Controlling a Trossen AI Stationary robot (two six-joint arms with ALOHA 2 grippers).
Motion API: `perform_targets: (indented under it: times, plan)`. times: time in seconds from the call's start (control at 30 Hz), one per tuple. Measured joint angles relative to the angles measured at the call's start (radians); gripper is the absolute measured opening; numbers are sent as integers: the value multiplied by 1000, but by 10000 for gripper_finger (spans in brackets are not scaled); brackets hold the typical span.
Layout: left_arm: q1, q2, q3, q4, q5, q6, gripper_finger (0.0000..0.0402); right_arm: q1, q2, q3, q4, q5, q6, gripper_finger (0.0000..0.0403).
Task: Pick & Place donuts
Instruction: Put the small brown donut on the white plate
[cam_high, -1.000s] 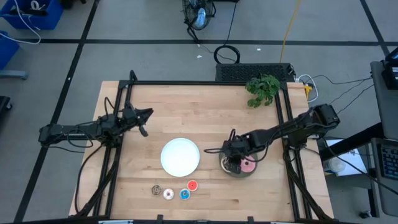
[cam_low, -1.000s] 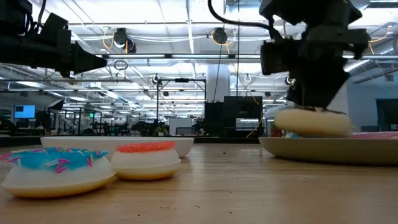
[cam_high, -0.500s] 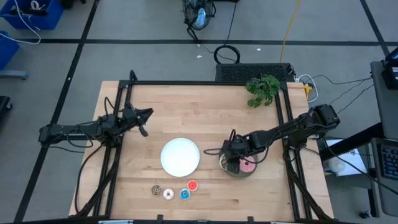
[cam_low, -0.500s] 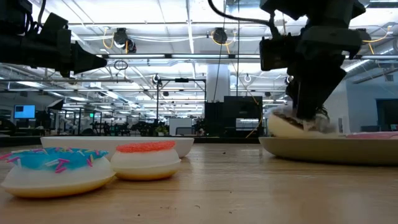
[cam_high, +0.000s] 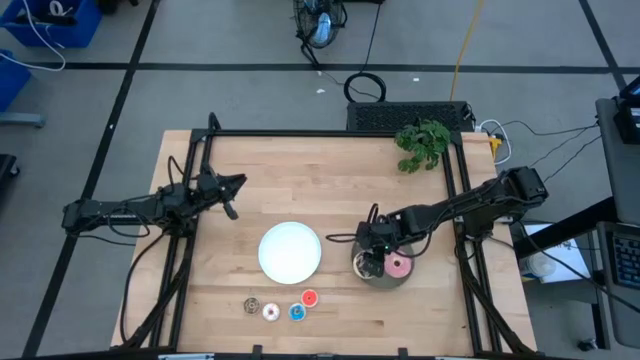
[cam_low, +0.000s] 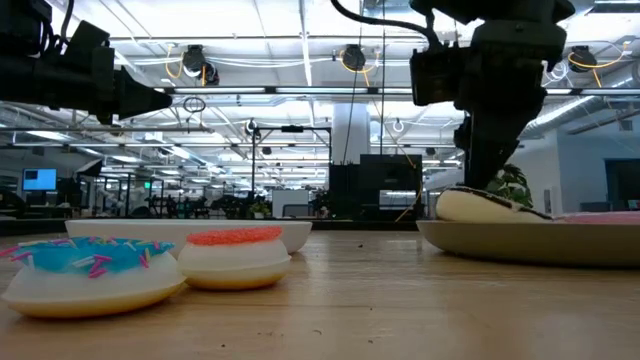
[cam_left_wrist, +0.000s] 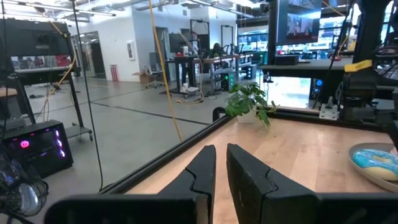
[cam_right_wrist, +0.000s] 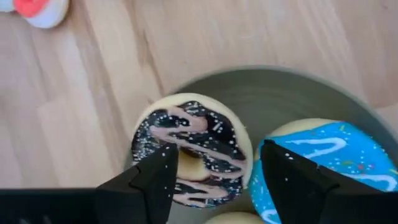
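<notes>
The dark sprinkled donut (cam_right_wrist: 189, 146) lies tilted on the grey plate (cam_right_wrist: 280, 93), beside the blue donut (cam_right_wrist: 317, 155) and the pink donut (cam_high: 399, 266). My right gripper (cam_right_wrist: 217, 158) is open just above the dark donut, one finger over it and the other just past its edge; in the low view the gripper (cam_low: 487, 165) stands over the donut (cam_low: 485, 205). Four tiny donuts lie on the table near its near edge: brown (cam_high: 252, 305), white (cam_high: 271, 312), blue (cam_high: 297, 312) and red (cam_high: 309, 297). My left gripper (cam_left_wrist: 217, 168) is shut, held above the table's left part (cam_high: 230, 195).
A plain white plate (cam_high: 290, 251) sits left of the grey plate (cam_high: 383, 278). A green plant (cam_high: 422, 143) stands at the table's far right corner. Black frame rails run along the table's left and right sides. Bare wood shows between the plates and the far edge.
My right gripper has lowered the dark sprinkled donut from just above the grey plate, tipped it down onto the plate and let it go. The donut now lies on the plate, and the gripper has risen a little above it.
</notes>
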Motion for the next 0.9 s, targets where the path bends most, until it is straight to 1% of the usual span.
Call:
perform_targets:
  times: [0.13,0.23,0.33,0.4,0.43,0.47,0.5,0.63,0.7,0.8,0.9]
  plan:
    - [0,0,0,0,0,0,44,-2,-38,8,-63,5,3,180]
    - [0,0,0,1,0,0,44,-1,-88,30,-128,57,-47,144]
    - [0,0,0,7,0,0,44,-1,-169,32,-174,83,-133,90]
    - [0,0,0,3,0,0,44,-4,-243,28,-200,107,-180,46]
    - [0,0,0,5,0,0,44,-3,-281,24,-186,122,-200,25]
    - [0,0,0,6,0,0,44,1,-323,18,-162,135,-219,13]
    - [0,0,0,4,0,1,44,8,-366,10,-140,142,-235,9]
    - [1,0,0,4,0,5,44,23,-515,-19,-86,151,-288,24]
    - [1,0,0,4,0,5,44,34,-593,-49,-39,165,-327,23]
    - [1,0,0,5,0,2,44,56,-705,-127,80,162,-383,10]
    - [1,0,0,6,0,-1,44,73,-815,-236,218,161,-447,2]
